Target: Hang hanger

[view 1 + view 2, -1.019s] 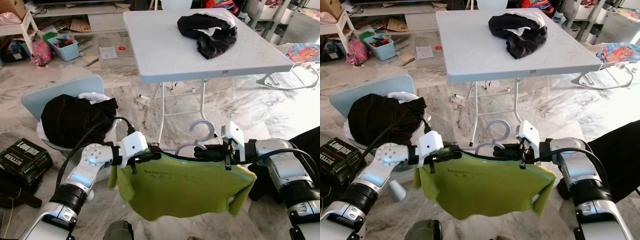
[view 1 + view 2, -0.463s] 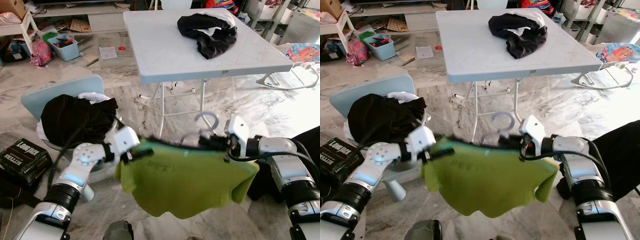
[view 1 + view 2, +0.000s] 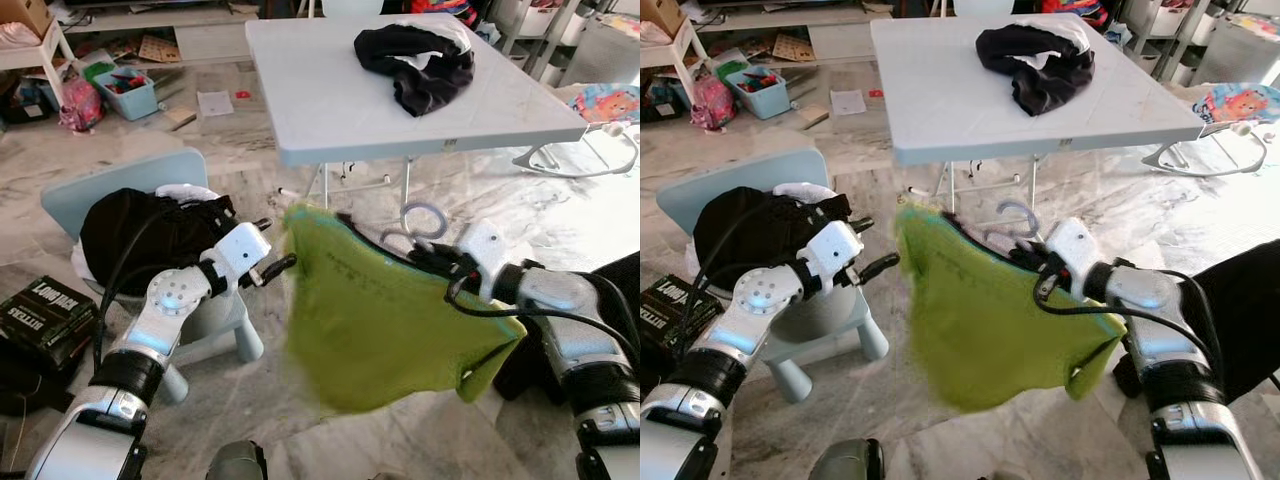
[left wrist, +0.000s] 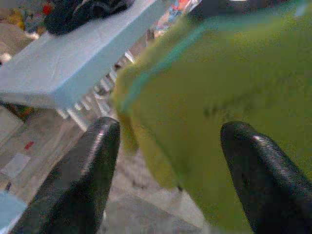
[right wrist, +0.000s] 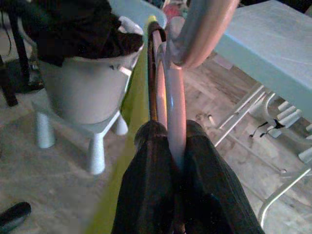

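A lime-green soft cotton T-shirt [image 3: 385,320] hangs on a pale plastic clothes hanger [image 3: 418,222] in mid-air, in front of the near edge of a white folding tabletop [image 3: 330,120] and above a marbled stone floor [image 3: 200,130]. The right claw [image 3: 432,262] has its two black fingers [image 5: 158,190] pressed together on the hanger's thin neck, just below the hook. The left claw [image 3: 268,268] sits just beside the shirt's far shoulder with its fingers [image 4: 92,165] spread apart, holding nothing.

The load looks light. The hanger seems stiff but smooth, so it may swivel or slip in a one-point grip, and the limp shirt sways and could slide off a tilted arm. The neck under the hook looks like the best hold, leaving the hook free.

A dark heap of clothing [image 3: 420,60] lies near the tabletop's far right corner. A pale blue child's chair [image 3: 120,185] piled with black garments [image 3: 150,235] stands on the floor to the robot's left.
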Available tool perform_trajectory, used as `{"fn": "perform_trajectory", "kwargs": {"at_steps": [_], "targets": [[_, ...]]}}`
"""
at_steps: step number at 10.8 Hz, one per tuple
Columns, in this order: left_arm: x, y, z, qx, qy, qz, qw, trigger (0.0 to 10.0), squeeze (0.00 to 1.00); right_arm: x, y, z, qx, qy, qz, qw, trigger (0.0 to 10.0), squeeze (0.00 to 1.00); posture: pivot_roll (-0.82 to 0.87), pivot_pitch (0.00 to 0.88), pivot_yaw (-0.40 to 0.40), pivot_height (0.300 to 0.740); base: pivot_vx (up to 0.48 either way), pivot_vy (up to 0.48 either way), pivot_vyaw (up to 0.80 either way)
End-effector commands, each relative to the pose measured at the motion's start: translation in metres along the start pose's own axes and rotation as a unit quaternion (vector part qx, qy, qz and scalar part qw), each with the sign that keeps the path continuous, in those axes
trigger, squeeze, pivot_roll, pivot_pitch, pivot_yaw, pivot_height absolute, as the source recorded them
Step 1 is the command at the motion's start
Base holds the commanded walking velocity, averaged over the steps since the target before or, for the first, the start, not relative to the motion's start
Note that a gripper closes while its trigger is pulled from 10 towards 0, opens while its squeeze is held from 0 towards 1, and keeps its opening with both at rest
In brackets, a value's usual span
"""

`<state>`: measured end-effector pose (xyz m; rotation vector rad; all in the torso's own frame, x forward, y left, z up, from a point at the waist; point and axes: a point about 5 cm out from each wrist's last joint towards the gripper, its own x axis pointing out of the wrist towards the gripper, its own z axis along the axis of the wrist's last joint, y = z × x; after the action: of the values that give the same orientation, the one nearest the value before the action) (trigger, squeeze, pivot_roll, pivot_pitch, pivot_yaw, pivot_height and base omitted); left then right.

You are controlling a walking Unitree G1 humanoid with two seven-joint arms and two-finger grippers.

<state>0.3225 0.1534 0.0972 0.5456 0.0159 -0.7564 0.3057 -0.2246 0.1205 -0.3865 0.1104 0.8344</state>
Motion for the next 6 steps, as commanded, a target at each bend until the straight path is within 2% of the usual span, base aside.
{"fn": "perform_trajectory", "kwargs": {"at_steps": [1,3,5,6], "targets": [[-0.006,0.004,-0.005,-0.001,0.008,0.015,1.0,10.0,1.0,-0.011,-0.008,0.01,-0.008,-0.02,-0.008,1.0,0.0,0.0,-0.09,0.0,-0.033,0.74,0.0,0.0,0.0],[-0.01,0.008,-0.011,-0.002,0.021,0.019,1.0,10.0,1.0,-0.026,-0.005,0.017,0.013,-0.02,0.054,0.998,0.0,0.0,-0.09,0.0,-0.032,0.74,0.0,0.0,0.0],[-0.01,0.005,-0.014,-0.047,0.019,-0.003,0.999,10.0,1.0,-0.039,-0.017,0.029,0.021,-0.011,0.089,0.996,0.0,0.0,-0.1,0.0,-0.034,0.74,0.0,0.0,0.0],[-0.006,-0.006,-0.011,-0.081,0.002,-0.035,0.996,10.0,1.0,-0.038,-0.021,0.033,0.016,-0.008,0.093,0.996,0.0,0.0,-0.09,0.0,-0.035,0.74,0.0,0.0,0.0]]}}
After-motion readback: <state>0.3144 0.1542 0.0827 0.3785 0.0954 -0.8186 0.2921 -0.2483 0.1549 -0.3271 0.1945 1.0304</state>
